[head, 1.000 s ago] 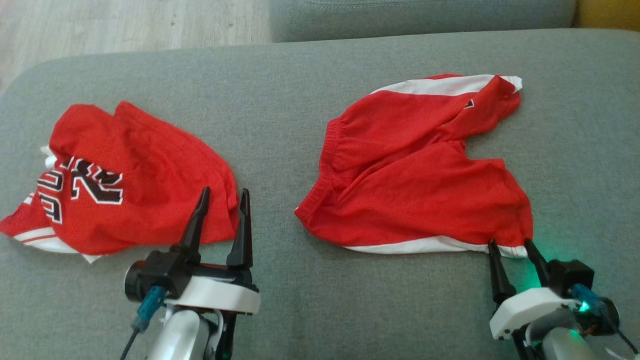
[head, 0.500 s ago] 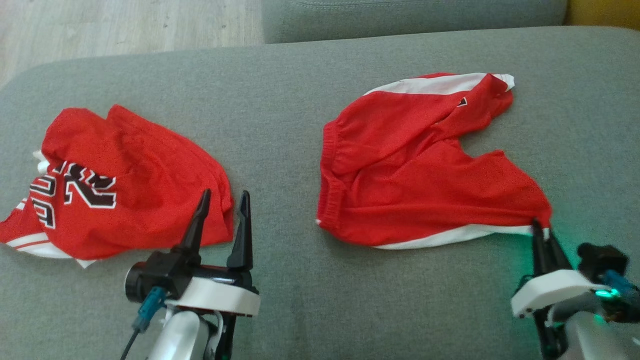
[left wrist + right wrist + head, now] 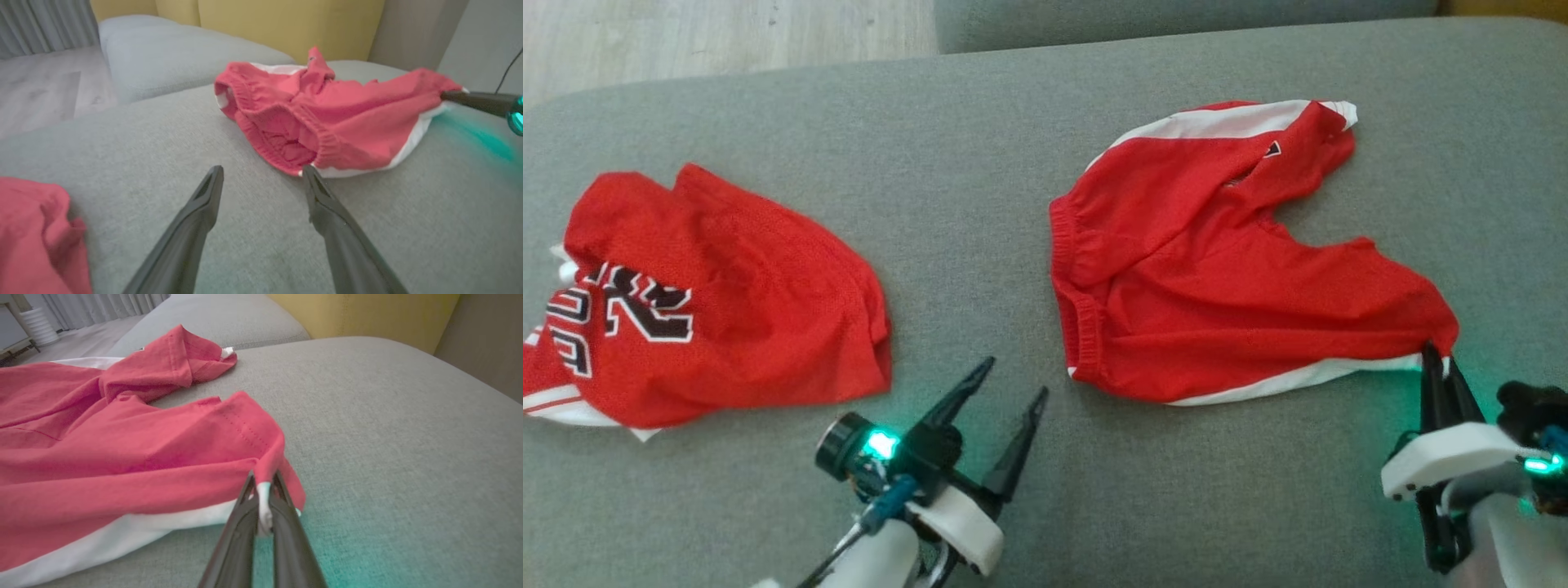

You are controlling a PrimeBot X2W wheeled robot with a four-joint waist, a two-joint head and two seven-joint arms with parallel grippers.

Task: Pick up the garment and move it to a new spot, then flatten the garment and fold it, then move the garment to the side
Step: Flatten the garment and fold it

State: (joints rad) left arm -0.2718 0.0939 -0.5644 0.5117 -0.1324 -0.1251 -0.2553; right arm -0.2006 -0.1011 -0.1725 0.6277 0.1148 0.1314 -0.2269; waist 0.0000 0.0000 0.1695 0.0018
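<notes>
While the right end effector (image 3: 1431, 353) clamps the red shorts (image 3: 1217, 286), the left end effector (image 3: 1015, 376) hovers, fingers (image 3: 333, 232) apart.

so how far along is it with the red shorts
Done: the right gripper is shut on the white-trimmed leg corner of the red shorts. In hand: that corner is pulled taut while the rest lies rumpled on the grey sofa cushion; the left gripper is open, aimed at the waistband, short of it. Left: flattening, folding, moving it aside. The numbered red jersey lies apart at the left.
</notes>
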